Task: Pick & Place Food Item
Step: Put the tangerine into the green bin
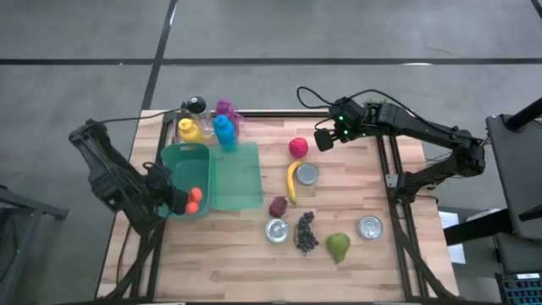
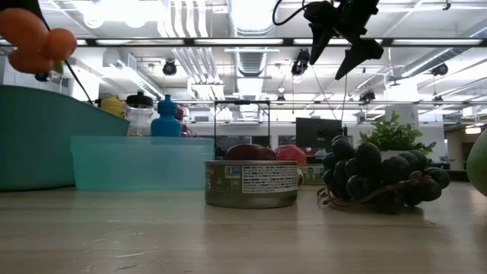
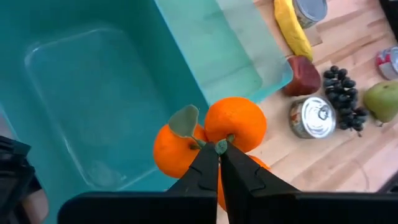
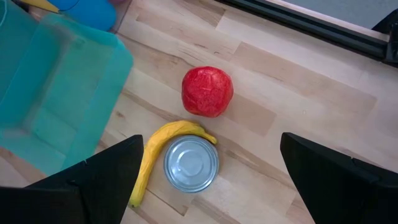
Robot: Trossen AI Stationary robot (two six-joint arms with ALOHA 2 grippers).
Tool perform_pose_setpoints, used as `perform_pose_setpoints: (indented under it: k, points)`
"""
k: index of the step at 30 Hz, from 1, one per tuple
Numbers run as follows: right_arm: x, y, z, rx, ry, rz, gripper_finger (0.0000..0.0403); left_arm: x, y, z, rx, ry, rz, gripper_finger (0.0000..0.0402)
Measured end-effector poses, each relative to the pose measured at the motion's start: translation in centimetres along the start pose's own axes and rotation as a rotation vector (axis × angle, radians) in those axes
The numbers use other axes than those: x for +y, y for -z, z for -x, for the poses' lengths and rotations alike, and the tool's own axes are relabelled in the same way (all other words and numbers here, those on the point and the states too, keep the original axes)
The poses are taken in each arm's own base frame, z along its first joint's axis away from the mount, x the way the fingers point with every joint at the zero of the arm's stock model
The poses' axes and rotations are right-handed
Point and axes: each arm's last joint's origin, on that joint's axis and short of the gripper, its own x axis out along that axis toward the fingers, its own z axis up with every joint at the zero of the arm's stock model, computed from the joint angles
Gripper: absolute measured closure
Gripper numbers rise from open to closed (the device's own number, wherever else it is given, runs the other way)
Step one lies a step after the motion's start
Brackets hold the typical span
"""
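A cluster of oranges (image 3: pixel 235 122) with a green leaf (image 3: pixel 184 120) hangs over the near right part of the teal bin (image 1: pixel 182 151). My left gripper (image 3: pixel 219 157) is shut at the top of the cluster. The oranges also show in the high view (image 1: pixel 194 200) and at the top left of the low view (image 2: pixel 30 38). My right gripper (image 1: pixel 327 137) stands open in the air at the far right. A red apple (image 4: pixel 207 91), a banana (image 4: pixel 155 155) and a can (image 4: pixel 191 163) lie on the table below it, and it touches none of them. My left gripper pinches the small green stem (image 3: pixel 221 147) at the top of the orange cluster between its two fingertips. The fingers come from above, slanting down. The oranges hang below the fingers, lifted clear above the bin's inside.
A clear teal lid (image 1: pixel 237 175) lies right of the bin. Coloured bottles (image 1: pixel 207 127) stand at the far edge. Grapes (image 1: pixel 305 233), a pear (image 1: pixel 339 246), a dark red fruit (image 1: pixel 278 206) and two more cans (image 1: pixel 277 230) (image 1: pixel 370 227) lie toward the near right.
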Motion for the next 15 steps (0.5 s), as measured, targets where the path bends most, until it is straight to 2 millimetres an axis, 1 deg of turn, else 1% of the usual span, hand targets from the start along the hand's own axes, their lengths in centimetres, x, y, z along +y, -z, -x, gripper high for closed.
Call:
perform_pose_setpoints:
  k: [5, 10, 15]
  points:
    - [0.0, 0.0, 0.0, 0.0, 0.0, 0.0, 0.0025, 0.3, 0.1, -0.6, -0.013, -0.024, -0.015, 0.0396]
    - [0.0, 0.0, 0.0, 0.0, -0.001, 0.0, 0.0025, 0.8, -0.3, -1.1, -0.033, -0.032, -0.113, 0.0396]
    - [0.0, 0.0, 0.0, 0.0, 0.0, 0.0, 0.0025, 1.5, -1.1, -1.1, -0.075, -0.012, -0.096, 0.0396]
